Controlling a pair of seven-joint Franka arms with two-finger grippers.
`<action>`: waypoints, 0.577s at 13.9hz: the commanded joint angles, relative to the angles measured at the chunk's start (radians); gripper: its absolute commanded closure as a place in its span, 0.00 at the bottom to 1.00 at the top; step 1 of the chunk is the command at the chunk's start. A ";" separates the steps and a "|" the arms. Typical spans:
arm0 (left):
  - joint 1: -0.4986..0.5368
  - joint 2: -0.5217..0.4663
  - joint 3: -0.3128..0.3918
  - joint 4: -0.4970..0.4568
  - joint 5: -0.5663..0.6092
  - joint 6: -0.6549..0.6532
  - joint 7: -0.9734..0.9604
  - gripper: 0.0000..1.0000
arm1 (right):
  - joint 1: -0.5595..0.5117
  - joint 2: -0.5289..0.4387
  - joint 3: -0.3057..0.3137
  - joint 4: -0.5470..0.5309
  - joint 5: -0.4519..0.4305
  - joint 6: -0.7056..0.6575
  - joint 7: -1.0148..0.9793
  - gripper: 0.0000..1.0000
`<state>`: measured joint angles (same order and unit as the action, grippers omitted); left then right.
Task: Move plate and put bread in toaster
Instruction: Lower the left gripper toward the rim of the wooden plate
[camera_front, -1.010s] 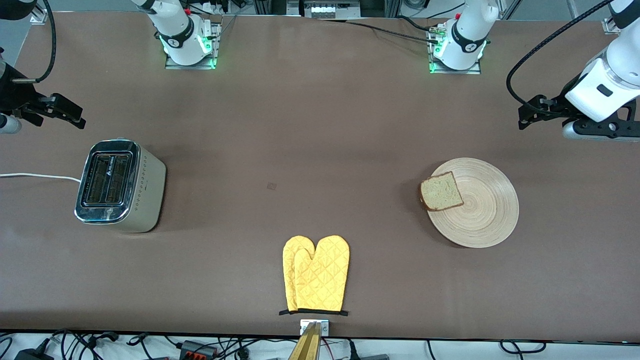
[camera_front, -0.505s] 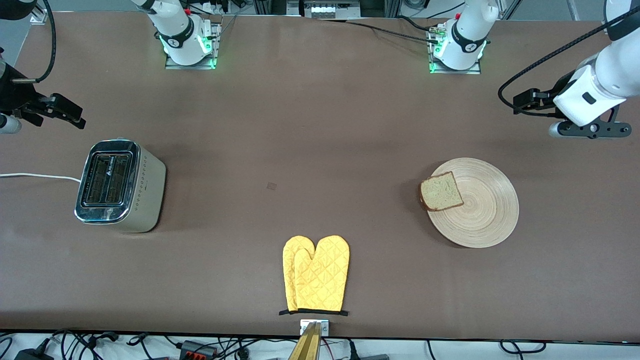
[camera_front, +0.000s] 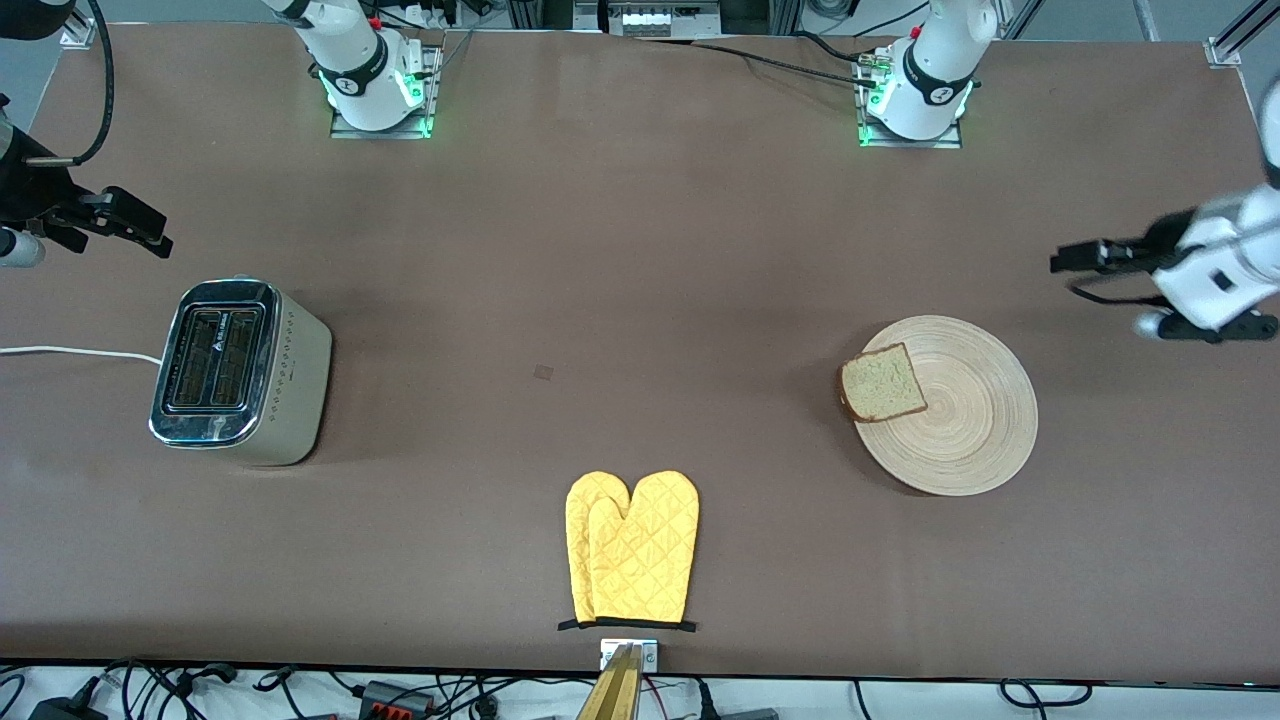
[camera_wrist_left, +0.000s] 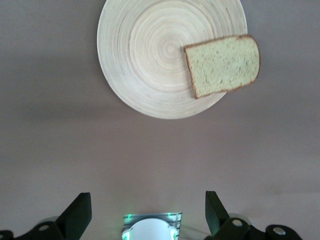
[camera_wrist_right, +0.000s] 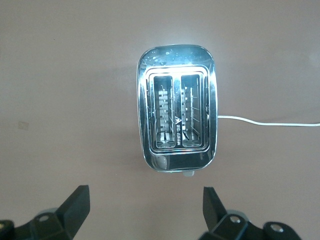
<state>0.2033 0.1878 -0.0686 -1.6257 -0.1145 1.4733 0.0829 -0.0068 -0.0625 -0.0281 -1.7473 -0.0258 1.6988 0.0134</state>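
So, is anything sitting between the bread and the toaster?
Nothing visible lies between the bread on the plate and the toaster. The yellow oven mitts lie nearer the front camera, off that line.

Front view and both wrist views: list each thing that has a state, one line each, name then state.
Round light-wood plate: flat on the table, toward the left arm's end, carrying the bread.
Square brown-crusted bread slice: flat on the plate, overhanging its rim.
Chrome-topped cream toaster: upright, both slots empty, toward the right arm's end.
Yellow quilted oven mitts: stacked flat, untouched.
Left gripper: fingers open, empty.
Right gripper: fingers open, empty, above the toaster.
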 joint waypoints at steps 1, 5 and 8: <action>0.108 0.099 -0.007 0.053 -0.123 0.031 0.148 0.00 | -0.001 -0.014 0.002 -0.017 0.010 0.009 -0.018 0.00; 0.299 0.283 -0.007 0.055 -0.363 0.094 0.521 0.00 | -0.001 -0.013 0.002 -0.017 0.010 0.009 -0.018 0.00; 0.369 0.433 -0.007 0.063 -0.493 0.096 0.685 0.00 | -0.001 -0.013 0.002 -0.017 0.010 0.009 -0.018 0.00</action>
<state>0.5482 0.5198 -0.0638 -1.6165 -0.5350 1.5772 0.6789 -0.0063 -0.0623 -0.0269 -1.7474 -0.0258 1.6988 0.0134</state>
